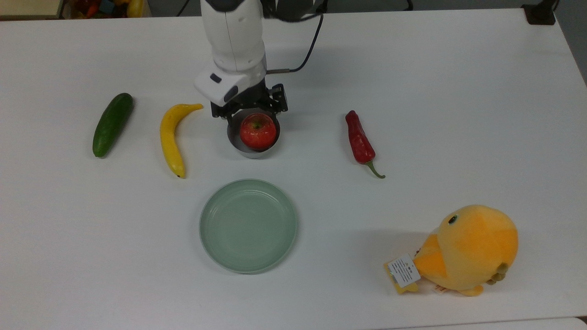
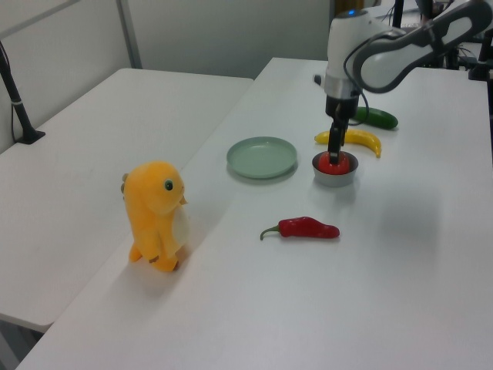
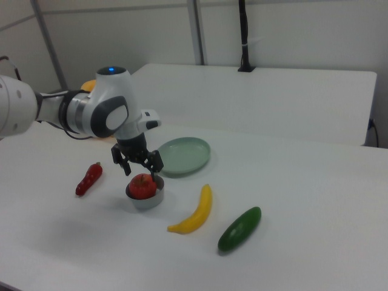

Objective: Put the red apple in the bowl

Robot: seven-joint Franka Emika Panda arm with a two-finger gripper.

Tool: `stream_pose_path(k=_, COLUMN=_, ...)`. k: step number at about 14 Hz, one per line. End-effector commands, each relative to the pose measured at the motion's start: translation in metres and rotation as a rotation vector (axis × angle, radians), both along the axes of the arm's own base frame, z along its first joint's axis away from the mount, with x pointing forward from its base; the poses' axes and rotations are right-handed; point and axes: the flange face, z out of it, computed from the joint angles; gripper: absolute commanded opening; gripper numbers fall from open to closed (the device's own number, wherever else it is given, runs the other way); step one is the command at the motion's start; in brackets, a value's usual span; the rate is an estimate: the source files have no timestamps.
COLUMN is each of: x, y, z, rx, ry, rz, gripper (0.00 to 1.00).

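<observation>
Red apple (image 1: 258,132) sits in your grey bowl (image 1: 250,151), free of the claw (image 3: 138,167), whose fingers hang spread just above it. Your banana (image 1: 172,138) lies just beside the bowl; the plush chick (image 1: 470,250) stands near the table (image 1: 458,91) corner.

apple (image 1: 258,131): in the bowl (image 1: 243,149)
pincer (image 3: 138,169): above the bowl
banana (image 1: 172,137), cucumber (image 1: 112,124): top view's left of bowl, cucumber outermost
chili (image 1: 360,141): top view's right of bowl
plate (image 1: 248,225): below bowl in top view
plush (image 1: 467,249): top view's lower right, on the surface (image 1: 458,91)
</observation>
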Motion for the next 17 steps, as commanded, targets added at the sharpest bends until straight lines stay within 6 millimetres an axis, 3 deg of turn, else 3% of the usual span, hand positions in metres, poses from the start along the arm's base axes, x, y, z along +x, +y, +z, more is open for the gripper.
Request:
stream_pose_path(k=1, x=-0.023, y=-0.008, z=0.078, rx=-0.007, ry=0.011, rz=-0.057, gripper=1.0)
stream_pose_path(k=3, x=-0.026, y=-0.017, z=0.133, rx=0.004, ry=-0.001, rz=-0.101, gripper=1.0)
stream_pose_path(k=5, x=-0.03, y=-0.019, z=0.169, rx=0.006, ry=0.005, rz=-0.155, gripper=1.0)
stream_pose_path(k=6, x=-0.033, y=-0.025, z=0.198, rx=0.013, ry=-0.011, rz=-0.236, gripper=1.0)
stream_pose_path(k=8, x=-0.052, y=-0.025, z=0.247, rx=0.023, ry=-0.019, rz=-0.338, gripper=1.0)
stream_pose_path(k=9, x=-0.067, y=-0.023, z=0.26, rx=0.023, ry=-0.004, rz=-0.338, gripper=1.0)
stream_pose_path(k=13, x=-0.088, y=-0.013, z=0.283, rx=0.075, ry=-0.005, rz=-0.321, gripper=1.0)
stream_pose_path(k=17, x=-0.084, y=-0.017, z=0.282, rx=0.081, ry=-0.025, rz=-0.228, gripper=1.0)
